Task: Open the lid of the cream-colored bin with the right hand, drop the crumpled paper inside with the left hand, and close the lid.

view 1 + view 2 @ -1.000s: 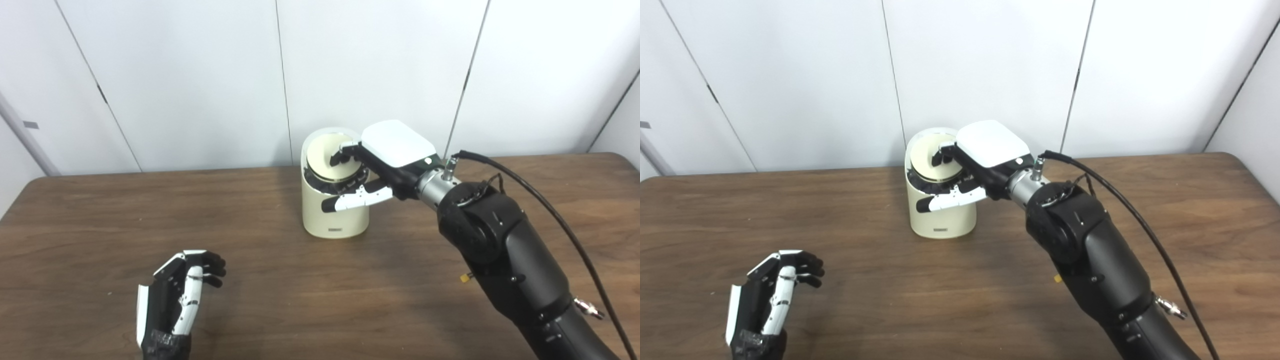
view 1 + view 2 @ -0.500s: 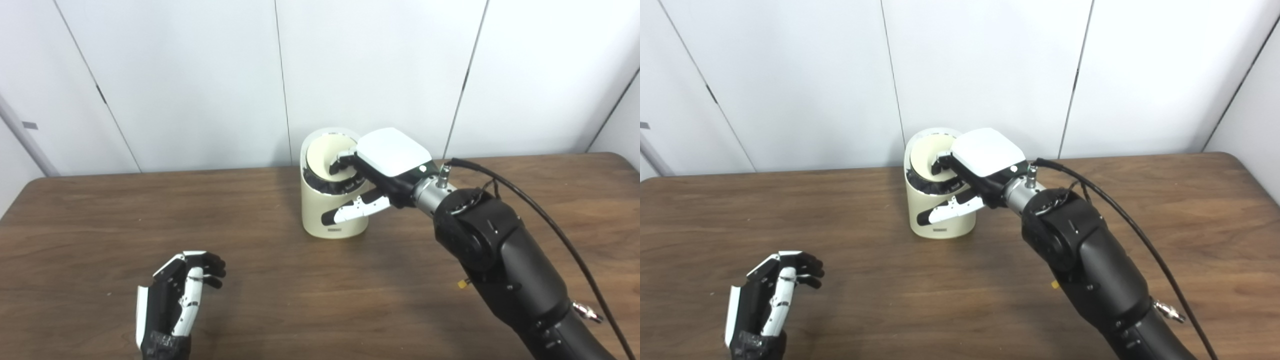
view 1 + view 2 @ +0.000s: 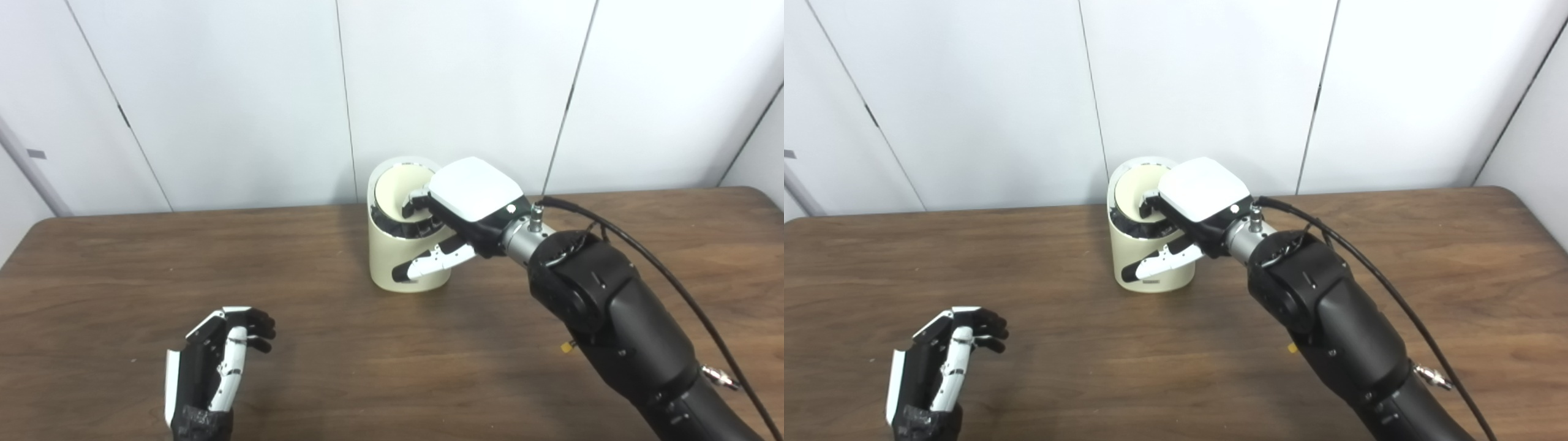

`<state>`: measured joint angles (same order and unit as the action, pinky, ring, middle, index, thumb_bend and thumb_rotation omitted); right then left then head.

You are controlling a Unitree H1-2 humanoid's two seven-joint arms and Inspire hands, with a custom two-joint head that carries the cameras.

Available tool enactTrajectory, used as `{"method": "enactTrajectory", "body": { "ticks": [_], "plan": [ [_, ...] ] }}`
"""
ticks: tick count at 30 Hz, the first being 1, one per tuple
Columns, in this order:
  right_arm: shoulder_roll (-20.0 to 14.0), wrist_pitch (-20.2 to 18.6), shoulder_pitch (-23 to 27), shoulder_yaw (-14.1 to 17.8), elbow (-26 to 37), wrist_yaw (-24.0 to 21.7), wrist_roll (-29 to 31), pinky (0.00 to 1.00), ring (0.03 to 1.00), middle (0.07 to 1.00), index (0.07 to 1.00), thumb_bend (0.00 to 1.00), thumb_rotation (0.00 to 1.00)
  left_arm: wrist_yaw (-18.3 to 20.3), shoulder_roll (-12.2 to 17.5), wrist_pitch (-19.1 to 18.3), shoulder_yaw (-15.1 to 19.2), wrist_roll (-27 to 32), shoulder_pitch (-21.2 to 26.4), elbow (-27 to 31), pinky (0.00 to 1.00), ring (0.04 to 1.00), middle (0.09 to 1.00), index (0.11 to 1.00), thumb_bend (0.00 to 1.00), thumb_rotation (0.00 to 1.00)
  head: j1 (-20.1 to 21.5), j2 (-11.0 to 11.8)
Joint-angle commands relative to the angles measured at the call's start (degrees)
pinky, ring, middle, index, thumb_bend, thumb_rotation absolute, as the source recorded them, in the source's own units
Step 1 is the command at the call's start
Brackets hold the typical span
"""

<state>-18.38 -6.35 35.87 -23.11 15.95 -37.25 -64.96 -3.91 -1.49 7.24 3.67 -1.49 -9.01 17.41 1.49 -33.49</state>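
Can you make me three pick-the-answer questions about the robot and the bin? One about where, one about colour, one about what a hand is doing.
1. Where is the bin?
A. Back middle of the table
B. Front left corner
C. On the floor

2. What colour is the bin?
A. Red
B. Cream
C. Blue

3. What is the left hand doing?
A. Holding the bin
B. Pressing the lid
C. Holding nothing, near the table's front

Answers: 1 A, it stands near the wall. 2 B, its side is pale cream. 3 C, only the right hand is at the bin's top.
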Motion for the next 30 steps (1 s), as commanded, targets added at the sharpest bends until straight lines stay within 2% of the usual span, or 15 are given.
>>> {"method": "enactTrajectory", "body": {
  "ticks": [1,10,20,24,30],
  "plan": [
    [0.42,0.15,0.86,-0.49,-0.65,-1.93,-0.22,0.64,0.71,0.728,0.71,0.84,0.95,0.24,0.19,0.5,-0.08,0.47,0.72,1.93,0.41,0.505,0.528,0.501,0.22,0.58,0.07,-0.1],
    [1.5,-1.47,0.33,-0.33,-2.66,-3.35,-2.01,0.66,0.731,0.744,0.72,0.85,0.96,0.25,0.5,1.04,0.04,0.56,1.3,0.78,0.42,0.506,0.527,0.501,0.24,0.59,0.24,0.42],
    [2.56,-2.88,1.75,4.88,2.33,0.27,1.38,0.6,0.706,0.737,0.728,0.85,0.9,0.12,0.47,1.26,-0.08,0.01,1.31,0.51,0.41,0.504,0.529,0.502,0.21,0.59,0.64,0.95],
    [2.68,-3.7,3.28,6.49,3.34,-0.73,1.77,0.6,0.714,0.743,0.731,0.86,0.93,0.2,0.44,1.24,-0.11,0.25,1.26,0.49,0.42,0.504,0.528,0.502,0.21,0.57,0.62,1.07],
    [2.66,-3.91,3.42,7.06,3.78,-1.17,1.52,0.6,0.717,0.737,0.723,0.87,0.91,0.24,0.47,1.52,-0.23,0.0,1.29,0.41,0.41,0.502,0.526,0.498,0.19,0.56,0.73,1.06]
  ]
}}
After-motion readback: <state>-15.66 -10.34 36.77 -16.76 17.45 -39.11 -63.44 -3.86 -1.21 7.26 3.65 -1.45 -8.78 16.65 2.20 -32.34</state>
